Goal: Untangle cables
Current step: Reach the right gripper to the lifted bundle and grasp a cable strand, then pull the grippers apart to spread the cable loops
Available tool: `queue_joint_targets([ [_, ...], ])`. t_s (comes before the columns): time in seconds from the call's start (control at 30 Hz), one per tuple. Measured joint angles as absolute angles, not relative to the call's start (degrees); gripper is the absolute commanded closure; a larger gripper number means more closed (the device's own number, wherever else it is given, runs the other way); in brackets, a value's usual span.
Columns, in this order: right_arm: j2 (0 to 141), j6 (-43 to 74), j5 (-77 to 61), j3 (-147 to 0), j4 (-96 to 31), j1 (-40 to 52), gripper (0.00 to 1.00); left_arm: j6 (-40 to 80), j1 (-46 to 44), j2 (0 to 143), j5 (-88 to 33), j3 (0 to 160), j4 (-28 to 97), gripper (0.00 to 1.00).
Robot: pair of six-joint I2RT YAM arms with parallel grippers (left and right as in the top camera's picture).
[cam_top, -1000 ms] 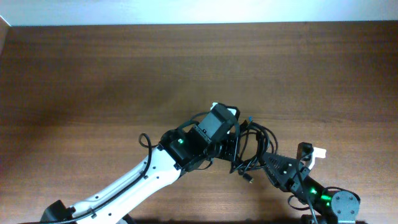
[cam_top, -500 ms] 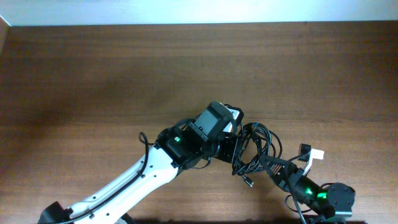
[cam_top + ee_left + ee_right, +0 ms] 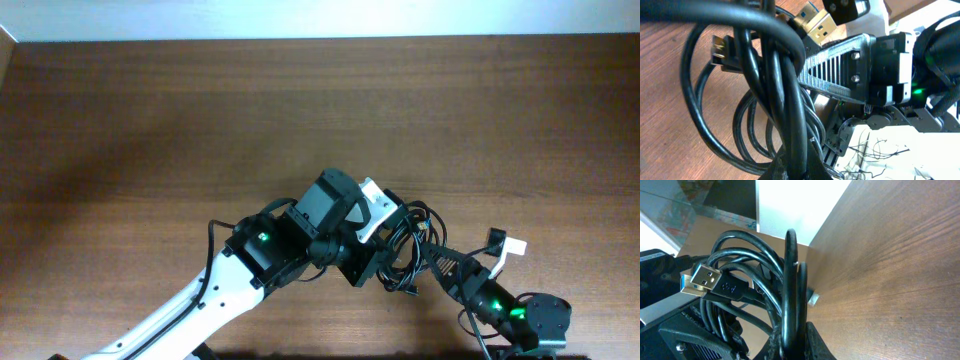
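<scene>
The cables (image 3: pixel 420 222) are one black tangled bunch at the front right of the wooden table, held between both grippers. My left gripper (image 3: pixel 384 264) is shut on strands at the bunch's left side. In the left wrist view a thick strand (image 3: pixel 790 100) runs down into the jaws of my left gripper (image 3: pixel 799 169), with gold USB plugs (image 3: pixel 817 25) above. From the right, my right gripper (image 3: pixel 428 258) is shut on the same bunch. The right wrist view shows an upright cable loop (image 3: pixel 791 275) pinched in my right gripper (image 3: pixel 792 345), and a USB plug (image 3: pixel 702 280) to its left.
The white left arm (image 3: pixel 200 300) crosses the front of the brown table (image 3: pixel 150 120) diagonally. The right arm's base (image 3: pixel 540 320) sits at the front right corner, with a small white tag (image 3: pixel 508 244) beside it. A pale wall borders the table's far edge.
My right gripper has closed on a cable loop. The left wrist has turned and shifted slightly toward the front, drawing the tangle with it.
</scene>
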State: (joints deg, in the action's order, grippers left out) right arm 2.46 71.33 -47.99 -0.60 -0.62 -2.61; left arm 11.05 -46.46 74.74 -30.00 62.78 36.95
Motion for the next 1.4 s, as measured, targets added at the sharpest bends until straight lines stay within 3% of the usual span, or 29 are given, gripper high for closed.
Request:
queue_joint_targets([
  [0.37,22.90,65.60,-45.36,-9.45,4.69,-2.48,0.89,8.34,-37.87,74.46,-34.68,62.78,35.46,1.00],
  [0.57,36.93,56.27,-48.80,-14.72,8.32,-2.52,0.75,8.25,-37.15,74.59,-29.47,62.78,34.41,1.00],
  [0.7,39.72,47.51,-51.44,-17.80,7.46,-2.55,0.65,17.39,-37.19,74.63,-19.46,62.78,34.48,1.00],
  [0.83,40.10,37.28,-44.64,-23.79,-12.38,-2.59,0.63,30.17,-35.18,74.70,-9.89,62.78,37.45,1.00],
  [0.97,40.45,29.02,-40.97,-36.14,-38.50,-2.66,0.30,40.32,-30.02,74.70,-7.86,62.78,44.23,1.00],
  [1.0,40.29,27.97,-41.36,-40.01,-45.01,-2.63,0.14,43.00,-28.67,74.70,-7.90,62.78,44.99,1.00],
  [1.03,40.12,26.74,-42.61,-41.93,-48.14,-2.63,0.10,46.09,-27.20,74.74,-8.60,62.78,45.04,1.00],
  [1.2,39.92,25.28,-52.47,-41.80,-57.78,-2.63,0.07,60.42,-22.81,74.74,-15.25,62.78,44.80,1.00],
  [1.4,39.97,22.09,-55.11,-39.79,-56.55,-2.63,0.07,72.38,-22.46,74.74,-24.18,62.78,44.82,1.00],
])
